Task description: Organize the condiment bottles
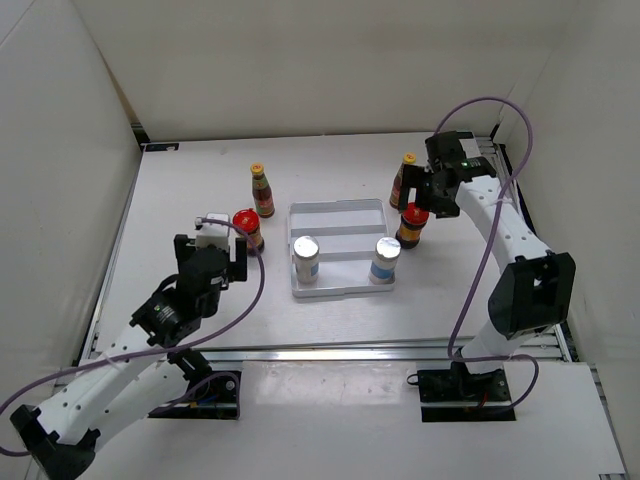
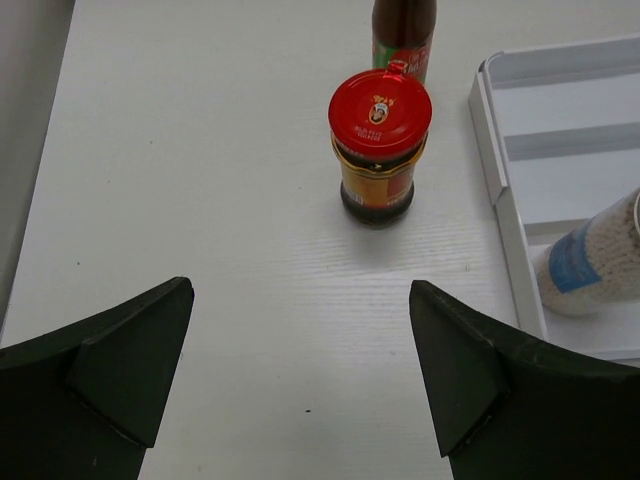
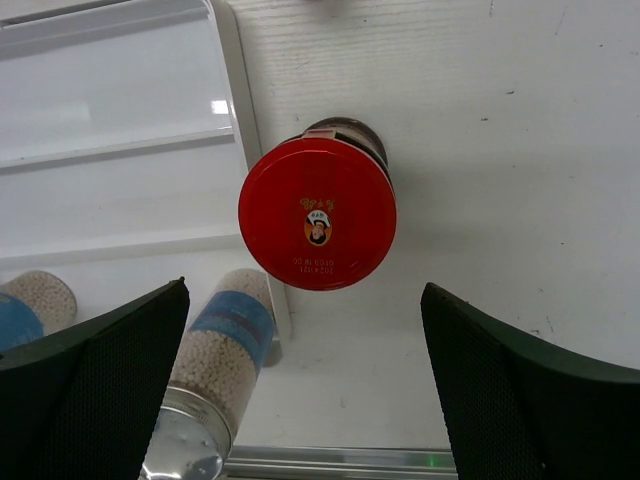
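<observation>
So here's our setup: a plain white table top (image 1: 180, 200) boxed in by white walls (image 1: 300, 60), with the two arms at the near edge. Pretty much dead centre sits a flat white ridged plastic tray (image 1: 338, 206), split by its ridges into strips.

The tray's nearest strip holds both shakers, upright. There's a white granule-filled shaker with a silver top (image 1: 306, 258) at the left end and a matching second shaker (image 1: 386, 260) at the right end.

Everything else stands on the table outside the tray. Off to its left we've got a slim dark sauce bottle with a yellow cap (image 1: 262, 190). Close in front of that is a squat dark jar with a red lid (image 1: 247, 228), a bit apart from the tray. On the right is the twin pair: a second yellow-capped bottle (image 1: 403, 180) and a second red-lidded jar (image 1: 413, 225). That jar is just beside the tray's right rim.

Our left gripper (image 2: 300, 290) points at the left jar from the near side, jaws spread wide with nothing between them. Our right gripper (image 3: 305, 290) hangs straight over the right jar's lid, jaws spread wide too, gripping nothing.
</observation>
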Robot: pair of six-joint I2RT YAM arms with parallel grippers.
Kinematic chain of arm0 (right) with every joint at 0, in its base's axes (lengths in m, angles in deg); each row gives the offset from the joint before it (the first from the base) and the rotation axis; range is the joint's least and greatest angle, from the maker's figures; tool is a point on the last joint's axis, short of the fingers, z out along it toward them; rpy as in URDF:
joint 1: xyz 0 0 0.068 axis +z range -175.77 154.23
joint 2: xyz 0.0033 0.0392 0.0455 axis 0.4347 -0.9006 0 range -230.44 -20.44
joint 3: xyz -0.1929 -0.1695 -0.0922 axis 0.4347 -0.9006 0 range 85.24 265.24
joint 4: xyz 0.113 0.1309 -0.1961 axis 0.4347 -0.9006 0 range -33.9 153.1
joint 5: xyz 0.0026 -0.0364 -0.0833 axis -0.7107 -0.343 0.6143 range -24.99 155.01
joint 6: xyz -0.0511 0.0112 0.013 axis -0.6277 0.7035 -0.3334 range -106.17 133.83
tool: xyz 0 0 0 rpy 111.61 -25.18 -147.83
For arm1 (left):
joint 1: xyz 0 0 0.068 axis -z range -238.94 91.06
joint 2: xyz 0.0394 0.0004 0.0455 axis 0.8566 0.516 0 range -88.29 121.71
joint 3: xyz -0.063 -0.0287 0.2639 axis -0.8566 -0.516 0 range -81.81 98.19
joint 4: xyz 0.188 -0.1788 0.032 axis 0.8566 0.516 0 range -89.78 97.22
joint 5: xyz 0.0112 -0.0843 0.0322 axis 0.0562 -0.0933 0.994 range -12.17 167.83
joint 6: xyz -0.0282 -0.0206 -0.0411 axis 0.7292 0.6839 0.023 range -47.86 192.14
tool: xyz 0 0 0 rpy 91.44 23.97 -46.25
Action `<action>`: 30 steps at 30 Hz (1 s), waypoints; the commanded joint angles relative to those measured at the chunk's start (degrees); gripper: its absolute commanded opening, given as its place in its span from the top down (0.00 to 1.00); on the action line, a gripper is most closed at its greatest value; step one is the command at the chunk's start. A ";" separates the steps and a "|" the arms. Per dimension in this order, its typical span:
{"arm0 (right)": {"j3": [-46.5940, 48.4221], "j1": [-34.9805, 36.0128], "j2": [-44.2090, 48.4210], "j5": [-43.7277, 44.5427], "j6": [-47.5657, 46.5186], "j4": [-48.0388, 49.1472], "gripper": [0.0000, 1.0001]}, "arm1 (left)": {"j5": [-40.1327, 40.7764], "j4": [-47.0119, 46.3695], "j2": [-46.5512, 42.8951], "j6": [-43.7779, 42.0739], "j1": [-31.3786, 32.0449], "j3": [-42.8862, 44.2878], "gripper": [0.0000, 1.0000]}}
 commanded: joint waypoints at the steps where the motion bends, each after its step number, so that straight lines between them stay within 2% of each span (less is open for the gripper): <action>1: -0.52 0.81 -1.44 -0.29 -0.40 2.17 0.00 | 2.09 -0.99 2.55 -0.66 -0.19 0.47 0.00; 8: -2.45 0.81 -4.44 0.94 0.12 4.01 0.00 | 3.15 -0.99 1.25 -0.66 -0.19 0.47 0.00; 11: -3.59 0.81 -4.96 0.15 0.12 4.54 0.08 | 4.46 -0.99 1.24 -0.66 -0.19 0.47 0.00; 12: -3.59 1.42 -5.57 0.15 0.12 4.54 0.16 | 4.47 -0.99 1.24 -0.66 -0.19 0.47 0.00; 14: -3.59 1.43 -5.58 0.67 0.12 4.54 0.20 | 4.47 -0.99 1.24 -0.66 -0.19 0.47 0.00; 15: -4.12 1.43 -5.58 1.46 0.12 4.54 0.29 | 4.47 -0.99 1.24 -0.66 -0.19 0.47 0.00; 16: -4.12 1.95 -5.58 1.47 0.12 4.54 0.33 | 4.47 -0.99 1.24 -0.66 -0.19 0.47 0.00; 17: -4.12 1.96 -5.58 3.12 0.12 4.54 0.41 | 4.47 -0.99 1.24 -0.66 -0.19 0.47 0.00; 18: -4.12 1.96 -5.58 3.14 0.12 4.54 0.41 | 4.47 -0.99 1.24 -0.66 -0.19 0.47 0.00; 19: -3.60 2.48 -4.97 4.88 0.65 4.54 0.52 | 4.47 -0.99 1.24 -0.66 -0.19 0.47 0.00; 21: -2.90 3.10 -4.96 7.26 0.65 3.84 0.61 | 4.47 -0.99 1.24 -0.66 -0.19 0.47 0.00; 22: -2.89 3.79 -4.27 8.66 0.65 3.14 0.71 | 4.47 -0.99 1.24 -0.66 -0.19 0.47 0.00; 23: -1.15 4.58 -3.57 10.07 0.65 2.18 0.75 | 4.47 -0.99 1.24 -0.66 -0.19 0.47 0.00; 26: 1.41 6.25 -1.63 13.94 0.65 0.77 0.87 | 4.47 -0.99 1.24 -0.66 -0.19 0.47 0.00; 30: 6.59 8.10 0.30 16.32 -0.04 -1.42 0.93 | 4.99 -0.99 1.24 -0.66 -0.19 -0.06 0.00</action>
